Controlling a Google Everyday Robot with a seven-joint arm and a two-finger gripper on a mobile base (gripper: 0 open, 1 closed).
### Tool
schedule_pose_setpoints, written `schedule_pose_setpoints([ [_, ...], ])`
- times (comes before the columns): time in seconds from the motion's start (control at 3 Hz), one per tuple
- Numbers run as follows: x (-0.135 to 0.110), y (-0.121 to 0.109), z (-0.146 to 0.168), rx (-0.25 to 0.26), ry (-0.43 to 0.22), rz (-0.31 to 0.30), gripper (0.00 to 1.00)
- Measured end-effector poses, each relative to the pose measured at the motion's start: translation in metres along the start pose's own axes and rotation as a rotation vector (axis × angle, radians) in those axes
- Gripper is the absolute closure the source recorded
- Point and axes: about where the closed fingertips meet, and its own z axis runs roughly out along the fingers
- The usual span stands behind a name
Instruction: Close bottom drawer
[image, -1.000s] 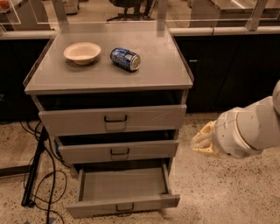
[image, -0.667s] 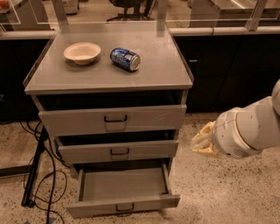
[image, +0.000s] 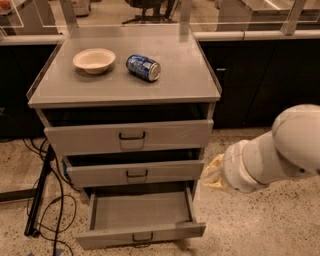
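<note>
Hovering our gripper (image: 212, 173), which is shut, above and right of the bottom drawer (image: 141, 220), we are seeing that drawer standing pulled out, long axis running left-right, its front panel lying down-left of the gripper.

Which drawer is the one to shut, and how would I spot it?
Find the grey cabinet topped by a bowl and can. The bottom drawer, lowest of three, lies lower left of the gripper in view. Only it is pulled far out, its tray showing.
</note>
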Motion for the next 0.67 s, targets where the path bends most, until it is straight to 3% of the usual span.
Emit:
schedule_pose_setpoints([
  [0.33, 0.016, 0.013, 0.063, -0.003, -0.031, 0.007, 1.0],
  [0.67, 0.027, 0.017, 0.097, 0.009, -0.067, 0.012, 1.0],
])
